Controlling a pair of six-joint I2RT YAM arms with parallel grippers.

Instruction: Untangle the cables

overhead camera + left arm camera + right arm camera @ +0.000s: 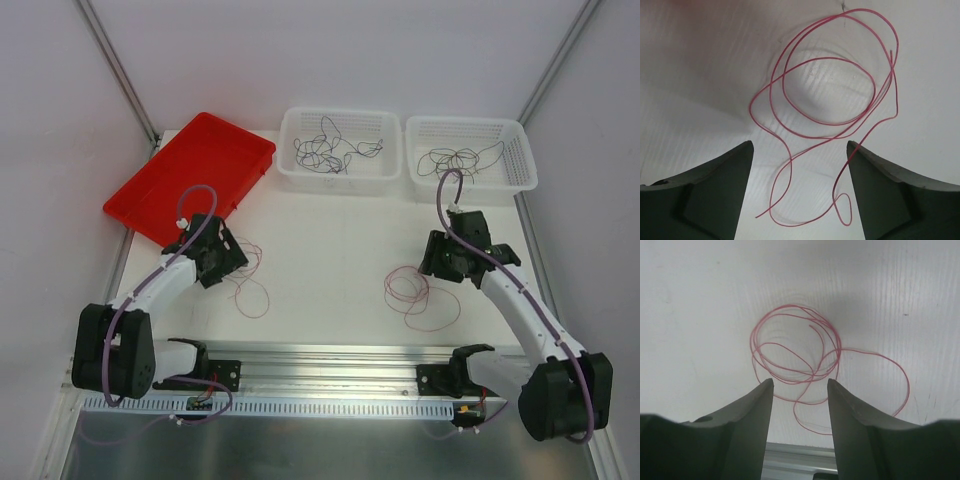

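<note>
1. Firstly, far left: flat red plastic tray (190,175), askew on the far-left corner of the white table (330,250).
2. Just near of the tray: left gripper (238,258) (799,150), dark fingers (715,190) spread wide, gripping nothing.
3. Beneath and just right of that gripper: thin red-pink cable (252,290) (825,120), loose on the table in a few overlapping loops. From the left wrist, lower strands seen in the gap between the fingers, lying on the surface below them.
4. Far middle: white slotted plastic basket (340,182), holding a tangle of thin dark cables (330,150).
5. Just beside it on the right: second white slotted basket (470,188), holding more dark cables (455,160), likewise tangled.
6. Near of the baskets, right of centre: second red-pink cable (415,295) (795,355), coiled in several close loops with one wider loop trailing off, flat on the table, well apart from the first.
7. Over the far-right edge of that coil: right gripper (435,268) (800,385), fingers (740,420) parted, less widely than the left pair, clamped on nothing; part of the coil visible through the gap.
</note>
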